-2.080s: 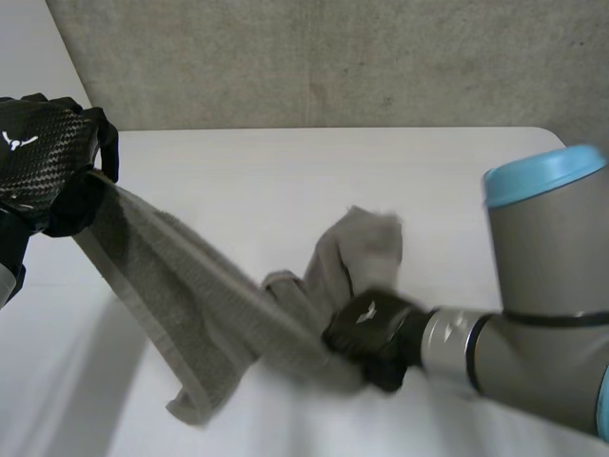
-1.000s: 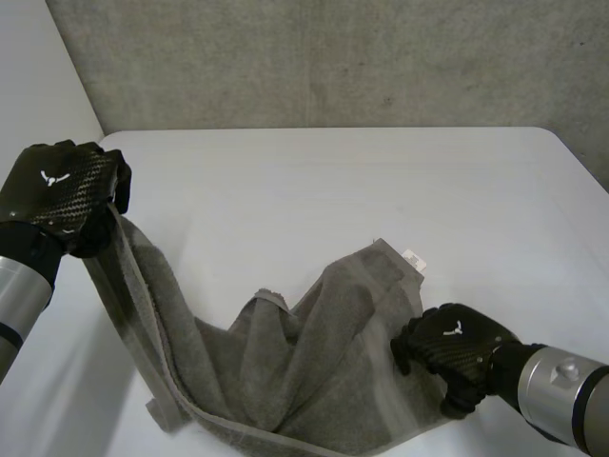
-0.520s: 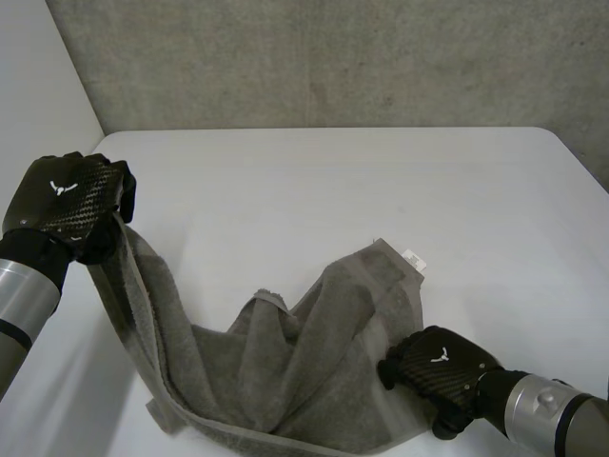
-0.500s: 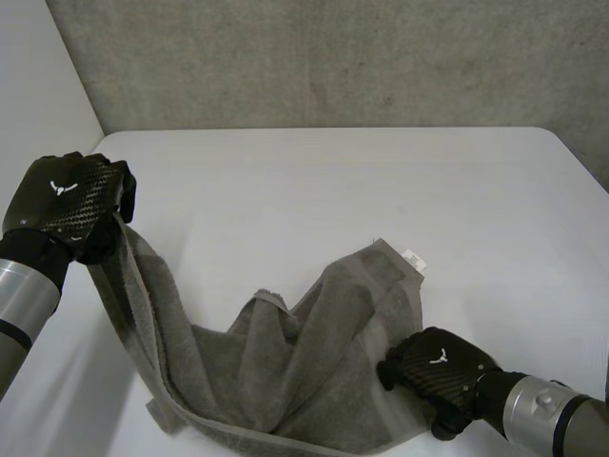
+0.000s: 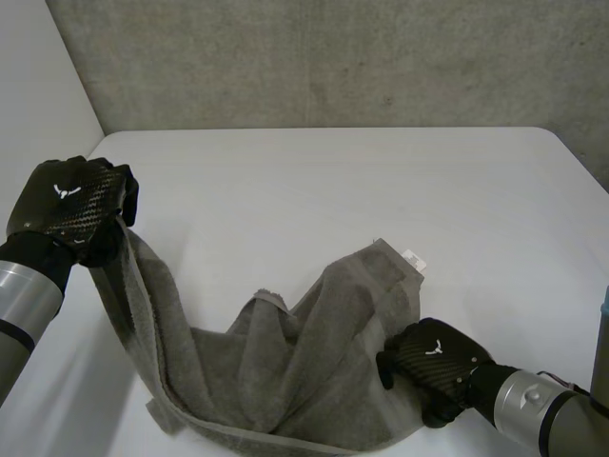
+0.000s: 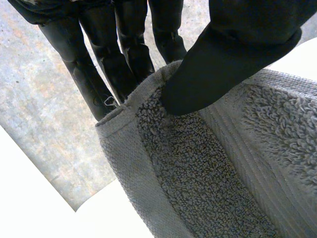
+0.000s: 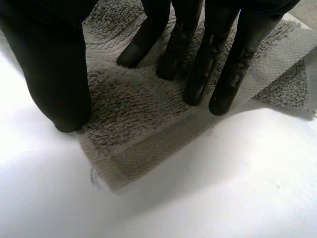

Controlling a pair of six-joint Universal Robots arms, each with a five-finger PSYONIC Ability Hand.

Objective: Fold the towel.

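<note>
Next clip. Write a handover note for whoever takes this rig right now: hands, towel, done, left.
Left hand: shut on the grey terry towel, pinching a corner between thumb and fingers, lifted above the white table.
Right hand: open, fingers pressing the towel near another corner, flat on the table.
Towel: sags between the hands, bunched in the middle.
Done: no fold yet.
Left: grasp the right-hand corner, spread the towel, fold it.

Away from the fingers (image 6: 126, 54) of the left hand (image 6: 247, 44), the grey terry towel (image 6: 208, 163) is cut off by the frame; its tiny white label (image 5: 413, 257), beyond the right hand (image 5: 433, 367), is unreadable.
</note>
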